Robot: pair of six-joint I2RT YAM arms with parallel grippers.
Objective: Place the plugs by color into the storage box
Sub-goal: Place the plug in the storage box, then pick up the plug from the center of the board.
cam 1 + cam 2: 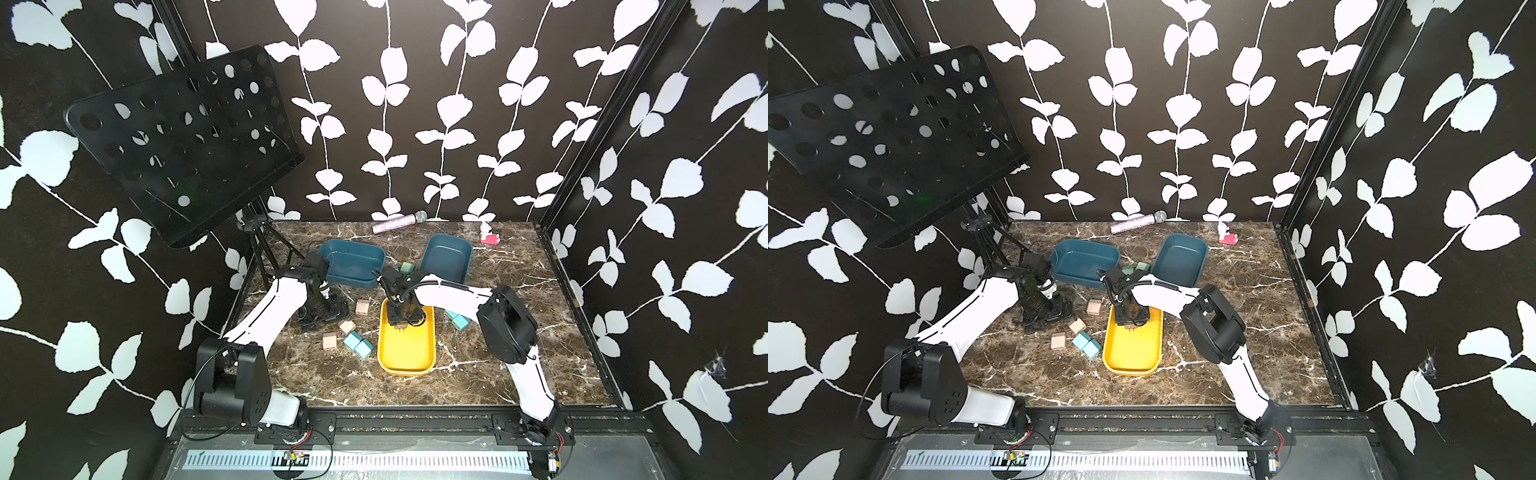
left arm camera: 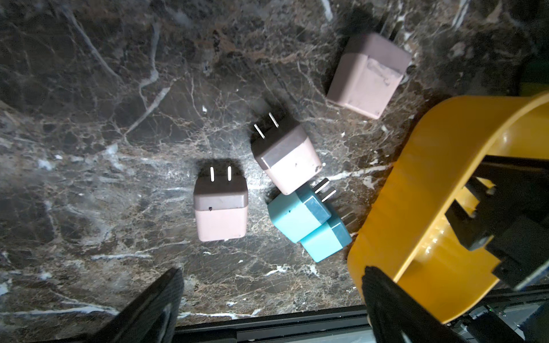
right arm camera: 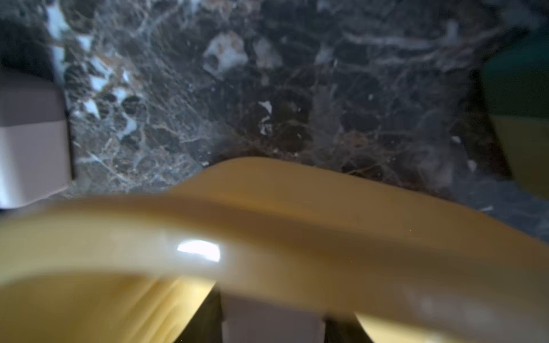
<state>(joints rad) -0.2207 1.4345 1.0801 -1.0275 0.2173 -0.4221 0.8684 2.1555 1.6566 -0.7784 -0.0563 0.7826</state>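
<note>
Right pincer [image 1: 401, 324] grasps a beige plug [image 3: 269, 320] over the empty yellow tray [image 1: 407, 351]; left pincer [image 2: 271, 270] hangs released. Blue trays [image 1: 353, 259] stand empty, and the other plugs [image 1: 330, 341] lie unsorted across the tabletop [image 1: 478, 374].

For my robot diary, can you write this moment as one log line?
left gripper: open, above table | right gripper: holding tan plug in yellow tray | loose: tan plugs, blue plugs

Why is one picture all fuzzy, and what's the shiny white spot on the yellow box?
Right wrist view: the yellow box sits very near the lens, so its rim blurs; the spot is glare. Left wrist view: sharp, with dark shadows by the beige plugs. Both top views: clear.
</note>
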